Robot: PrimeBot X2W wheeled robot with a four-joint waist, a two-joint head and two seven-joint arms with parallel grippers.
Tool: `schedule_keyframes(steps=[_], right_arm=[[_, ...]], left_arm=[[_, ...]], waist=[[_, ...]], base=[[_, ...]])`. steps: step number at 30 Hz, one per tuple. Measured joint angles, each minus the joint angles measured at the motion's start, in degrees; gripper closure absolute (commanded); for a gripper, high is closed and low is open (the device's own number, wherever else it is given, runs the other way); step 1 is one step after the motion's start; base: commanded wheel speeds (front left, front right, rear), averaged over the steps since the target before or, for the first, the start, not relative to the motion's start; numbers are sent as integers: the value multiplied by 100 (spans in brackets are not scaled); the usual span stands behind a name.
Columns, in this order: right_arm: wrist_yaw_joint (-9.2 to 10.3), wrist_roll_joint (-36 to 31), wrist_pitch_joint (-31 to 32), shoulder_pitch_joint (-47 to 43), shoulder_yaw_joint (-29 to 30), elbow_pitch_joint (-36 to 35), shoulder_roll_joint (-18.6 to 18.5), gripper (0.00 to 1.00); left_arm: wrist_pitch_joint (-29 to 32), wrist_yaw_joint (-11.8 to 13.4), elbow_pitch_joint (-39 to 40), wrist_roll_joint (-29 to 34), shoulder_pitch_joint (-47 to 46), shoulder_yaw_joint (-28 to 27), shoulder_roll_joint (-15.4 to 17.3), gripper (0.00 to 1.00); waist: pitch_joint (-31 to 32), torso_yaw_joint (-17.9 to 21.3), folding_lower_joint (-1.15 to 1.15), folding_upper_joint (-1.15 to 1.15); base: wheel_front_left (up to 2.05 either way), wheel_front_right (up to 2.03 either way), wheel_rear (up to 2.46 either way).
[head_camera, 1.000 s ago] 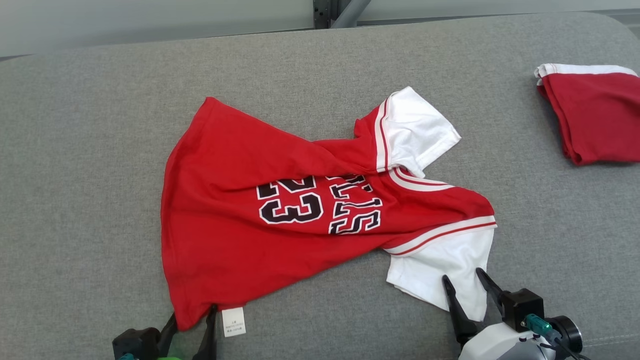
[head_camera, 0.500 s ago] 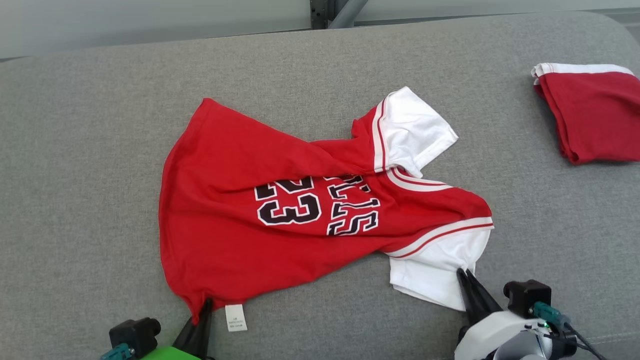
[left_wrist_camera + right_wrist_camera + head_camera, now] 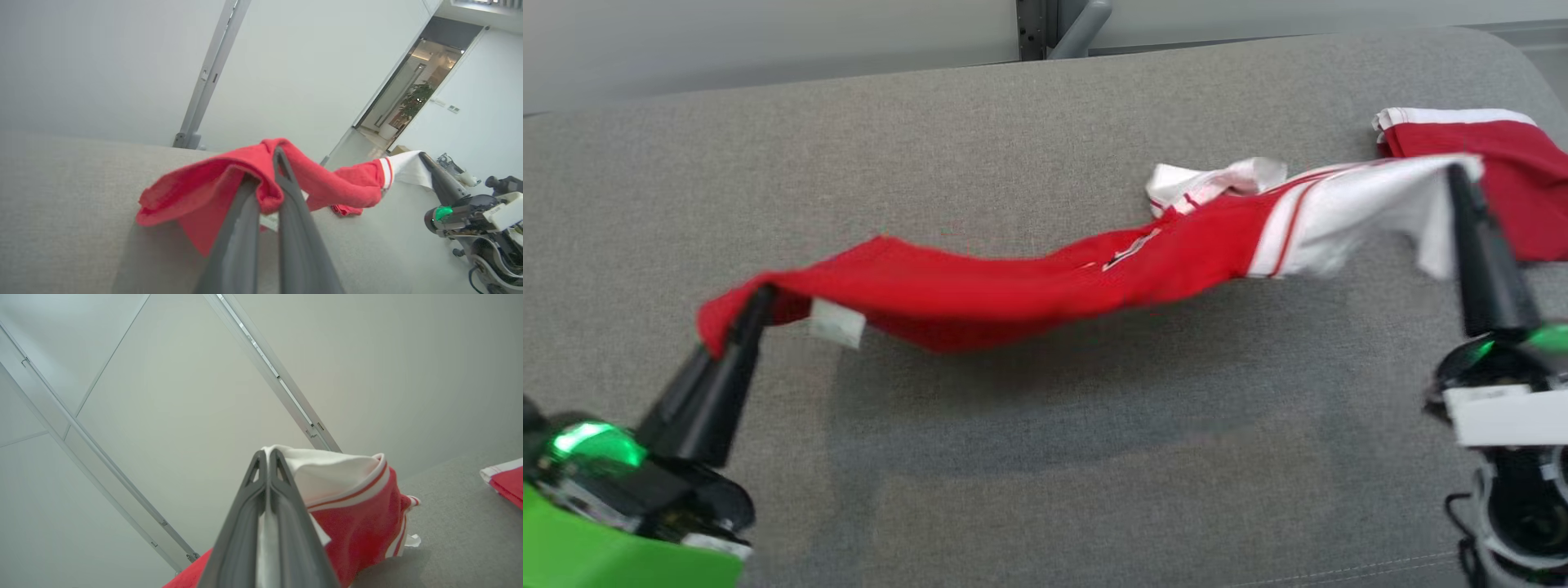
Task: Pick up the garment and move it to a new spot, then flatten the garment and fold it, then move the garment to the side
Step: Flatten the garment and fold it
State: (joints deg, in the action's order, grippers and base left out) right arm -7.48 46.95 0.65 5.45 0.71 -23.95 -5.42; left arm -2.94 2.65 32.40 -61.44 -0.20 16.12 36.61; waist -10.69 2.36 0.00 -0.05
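Both tools went from open at the garment's edges to pinched shut and raised; the garment, flat a second ago, is now lifted and stretched between them.

Left tool [image 3: 760, 296] [image 3: 267, 171]: fingers closed tight on a red hem corner, cloth bunched over the tips. White care label [image 3: 837, 322] hangs just beside that grip.

Right tool [image 3: 1456, 175] [image 3: 267, 454] [image 3: 423, 156]: fingers pressed together on the white sleeve, fabric clamped between them and draping off the tip.

Garment [image 3: 1013, 290] [image 3: 229, 171] [image 3: 359, 522]: red jersey with white striped sleeves, hanging as a sagging band from left tool to right tool, motion-blurred. Middle dips lowest; can't tell if it touches the surface. Print not readable now. Other white sleeve [image 3: 1217, 180] is crumpled behind the band on the far side.

Grey fabric-covered counter [image 3: 1045, 457] lies under it, with a broad shadow below the band.

Second red-and-white garment [image 3: 1527, 196] [image 3: 506, 479], folded, lies on the counter at far right, partly behind the right tool and the held sleeve.
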Motion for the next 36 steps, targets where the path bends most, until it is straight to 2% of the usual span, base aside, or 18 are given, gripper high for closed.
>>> schedule_keyframes(steps=[3,5,7,10,11,12,13,15,19,22,26,30,32,34,36], right_arm=[[0,46,199,480,565,-503,-7,100],[0,-41,369,1017,858,-520,23,100],[-1,-174,519,1718,1053,-282,86,100],[-1,-533,692,2916,1145,434,148,100],[-1,-533,692,2916,1145,434,148,100],[-1,-889,792,3690,1098,975,187,100],[-1,-889,792,3690,1098,975,187,100],[-1,-1103,816,4442,1014,1574,219,100],[0,-1683,617,5768,873,2747,248,100],[-1,-2078,166,6672,823,3637,259,100],[-1,-2284,-664,7576,787,4667,264,100],[0,-2375,-1224,7897,343,5178,252,100],[-1,-2842,-1344,7739,-77,5226,241,100],[-7,-2822,-1407,7279,-291,5227,259,100],[-3,-2767,-1468,6202,-597,5111,135,100]], left_arm=[[221,80,505,-405,-510,-550,238,100],[420,144,524,-487,-1034,-834,471,100],[627,144,371,-637,-1651,-895,560,100],[934,122,-205,-621,-2699,-736,623,100],[934,122,-205,-621,-2699,-736,623,100],[1144,80,-673,-568,-3407,-487,533,100],[1144,80,-673,-568,-3407,-487,533,100],[1300,45,-1237,-459,-4130,-210,353,100],[1347,-179,-2583,67,-5501,267,-62,100],[959,-366,-3717,594,-6495,449,-387,100],[48,-634,-5024,1238,-7443,566,-753,100],[-633,-875,-5929,1639,-7766,867,-903,100],[-827,-933,-6222,1634,-7722,983,-938,100],[-996,-977,-6368,1655,-7471,1146,-920,100],[-1149,-996,-6364,1604,-6625,1248,-869,100]], waist=[[-123,-7,0,0],[-242,-13,0,0],[-381,-15,0,0],[-627,-15,0,0],[-627,-15,0,0],[-808,-16,0,0],[-808,-16,0,0],[-996,-24,0,0],[-1362,-60,1,0],[-1607,-99,2,0],[-1857,-135,2,0],[-2001,-121,2,0],[-2025,-74,2,0],[-2013,-22,2,0],[-1919,33,1,0]], base=[[0,0,0],[0,0,0],[0,0,0],[0,0,0],[0,0,0],[0,0,0],[0,0,0],[0,0,0],[0,0,0],[0,0,0],[0,0,0],[0,0,0],[0,0,0],[0,0,0],[0,0,0]])
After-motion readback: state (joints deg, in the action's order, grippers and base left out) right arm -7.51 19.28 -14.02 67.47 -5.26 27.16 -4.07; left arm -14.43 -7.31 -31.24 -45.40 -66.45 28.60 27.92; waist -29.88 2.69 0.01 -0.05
